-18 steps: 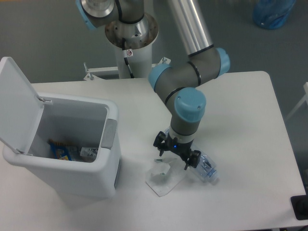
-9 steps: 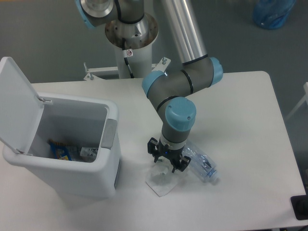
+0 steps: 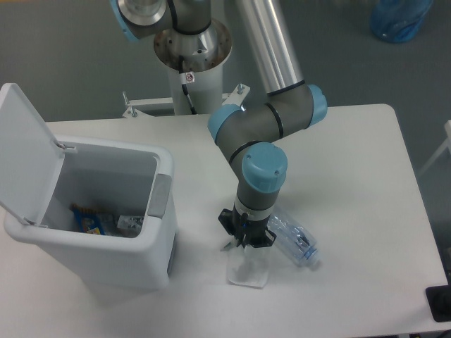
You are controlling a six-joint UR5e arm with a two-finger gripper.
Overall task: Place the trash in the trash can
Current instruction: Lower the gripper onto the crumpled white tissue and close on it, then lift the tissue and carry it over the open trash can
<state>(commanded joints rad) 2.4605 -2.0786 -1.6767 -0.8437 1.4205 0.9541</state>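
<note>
My gripper (image 3: 244, 243) points straight down at the middle front of the table, with its fingers drawn together on the top of the crumpled white sheet (image 3: 248, 273). The sheet stands bunched up beneath it and its lower edge rests on the table. The crushed clear plastic bottle (image 3: 294, 238) lies on the table just right of the gripper, with its cap end toward the front right. The white trash can (image 3: 163, 165) stands at the left with its flip lid (image 3: 25, 148) open and upright. It is about a hand's width left of the gripper.
Several bits of coloured trash (image 3: 91, 222) lie inside the can. The arm's pedestal (image 3: 190, 56) stands behind the table. A blue bag (image 3: 400, 17) lies on the floor at the far right. A black object (image 3: 440, 304) sits at the table's front right corner.
The gripper moved left off the bottle to over the sheet, came down and closed its fingers. The sheet went from lying flat to bunched up under the gripper.
</note>
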